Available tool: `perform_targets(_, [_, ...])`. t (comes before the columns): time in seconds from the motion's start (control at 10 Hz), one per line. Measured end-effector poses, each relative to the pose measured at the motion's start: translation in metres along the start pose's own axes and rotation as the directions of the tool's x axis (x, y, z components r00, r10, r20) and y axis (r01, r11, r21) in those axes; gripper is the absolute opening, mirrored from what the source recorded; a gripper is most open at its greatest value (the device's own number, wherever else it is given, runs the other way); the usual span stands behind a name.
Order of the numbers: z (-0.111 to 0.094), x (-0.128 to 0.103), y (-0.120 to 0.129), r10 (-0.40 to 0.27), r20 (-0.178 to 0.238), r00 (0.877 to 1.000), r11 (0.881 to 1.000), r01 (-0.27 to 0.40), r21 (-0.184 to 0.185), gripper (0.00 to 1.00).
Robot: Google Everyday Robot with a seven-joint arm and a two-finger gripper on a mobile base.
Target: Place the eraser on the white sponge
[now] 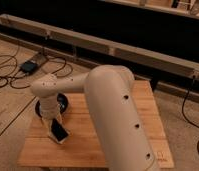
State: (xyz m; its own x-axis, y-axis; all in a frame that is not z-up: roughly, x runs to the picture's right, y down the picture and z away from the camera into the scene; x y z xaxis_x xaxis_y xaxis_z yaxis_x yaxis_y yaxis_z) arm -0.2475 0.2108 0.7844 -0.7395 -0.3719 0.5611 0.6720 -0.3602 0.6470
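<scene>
My gripper point(54, 125) hangs from the pale wrist over the front left part of the wooden table point(138, 107). It is opening around the eraser point(59, 131), a glossy black slab tilted just below the wrist. A cream-white edge under the eraser's lower right side is the white sponge point(63, 140), mostly hidden by the eraser. I cannot tell whether the eraser touches the sponge. The big pale arm point(113, 115) crosses the table from the lower right.
A dark bowl point(61, 103) sits on the table just behind the gripper, partly hidden by the wrist. Cables and a small dark box point(29, 66) lie on the floor to the left. A long dark wall with a ledge runs behind the table.
</scene>
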Motion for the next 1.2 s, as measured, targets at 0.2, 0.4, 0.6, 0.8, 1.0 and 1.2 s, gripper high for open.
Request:
perform_targets(0.2, [-0.001,-0.002,-0.003,-0.009,0.005,1.0,1.0,0.009,0.005,0.62])
perform_targets(0.4, [-0.001,-0.004,-0.005,-0.014,0.007,1.0,1.0,0.014,0.008,0.62])
perform_targets(0.6, [-0.001,-0.004,-0.004,-0.014,0.008,1.0,1.0,0.014,0.008,0.62])
perform_targets(0.8, [-0.001,-0.005,0.0,-0.007,0.007,1.0,1.0,0.007,0.001,0.62])
perform_targets(1.0, [-0.002,-0.006,0.006,0.007,0.005,1.0,1.0,-0.007,-0.008,0.62])
perform_targets(1.2, [-0.004,-0.009,0.014,0.035,0.001,0.999,0.999,-0.035,-0.011,0.62])
